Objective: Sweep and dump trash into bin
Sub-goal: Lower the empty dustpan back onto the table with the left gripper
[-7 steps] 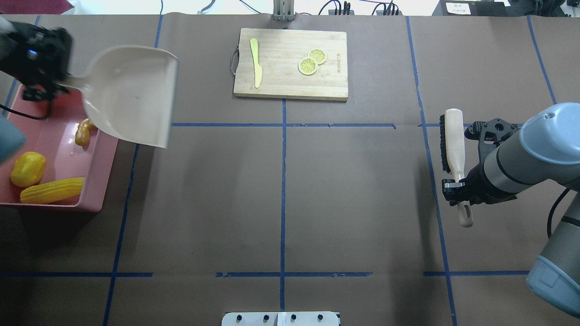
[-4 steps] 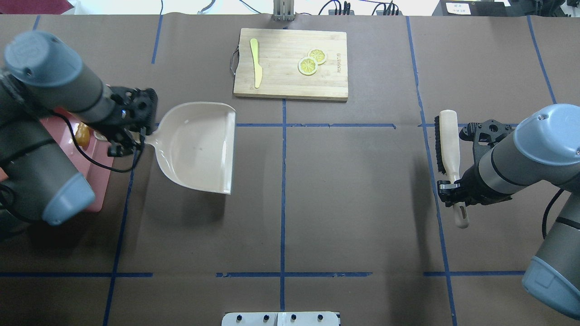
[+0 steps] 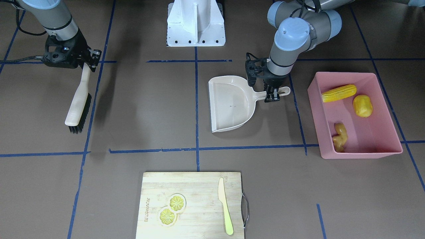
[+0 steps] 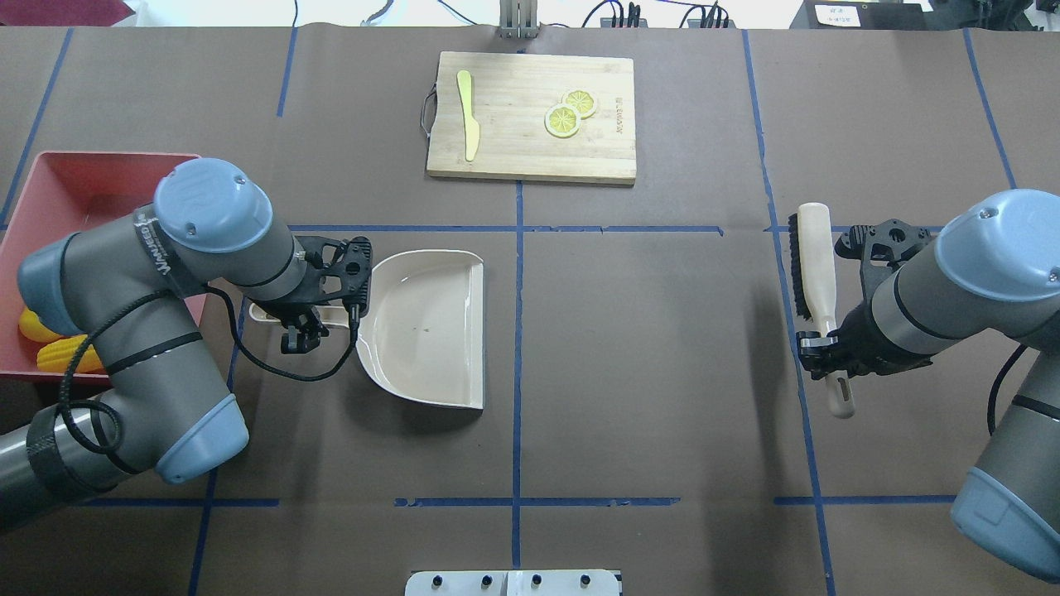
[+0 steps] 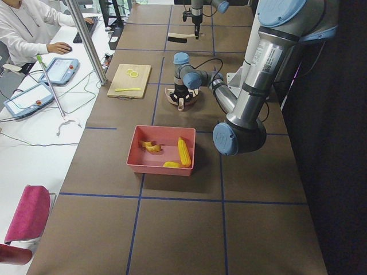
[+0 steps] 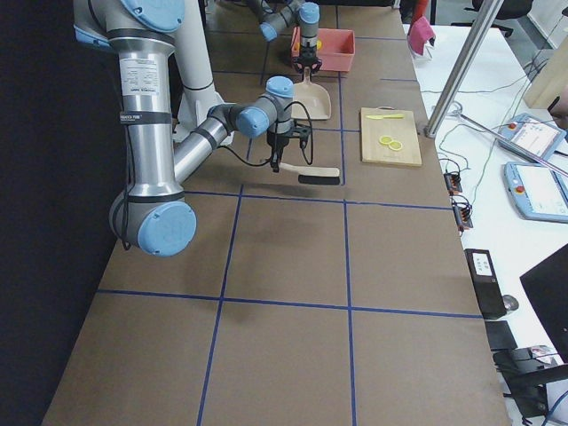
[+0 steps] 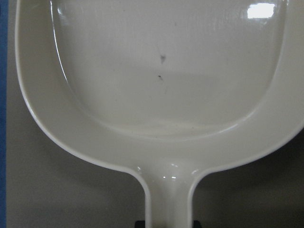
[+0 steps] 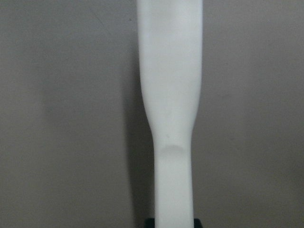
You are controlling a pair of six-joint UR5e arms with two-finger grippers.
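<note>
Our left fingers (image 4: pixel 291 339) grip the dustpan (image 4: pixel 431 331) handle; our right fingers (image 4: pixel 811 342) clamp the brush (image 4: pixel 816 257). Corn cob (image 3: pixel 338 93), potato lump (image 3: pixel 362 105) and ginger root (image 3: pixel 340 136) lie inside the pink bin (image 3: pixel 313 119), left of our left fingers.

Overhead and front views oppose across the table (image 4: pixel 662 372), both showing the bin (image 3: pixel 365 136); side views look lengthwise; wrist views sit very near.

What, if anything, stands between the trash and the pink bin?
Nothing visible: the corn cob, the potato-like lump and the ginger root already lie inside the bin. The dustpan in the left gripper is empty.
</note>
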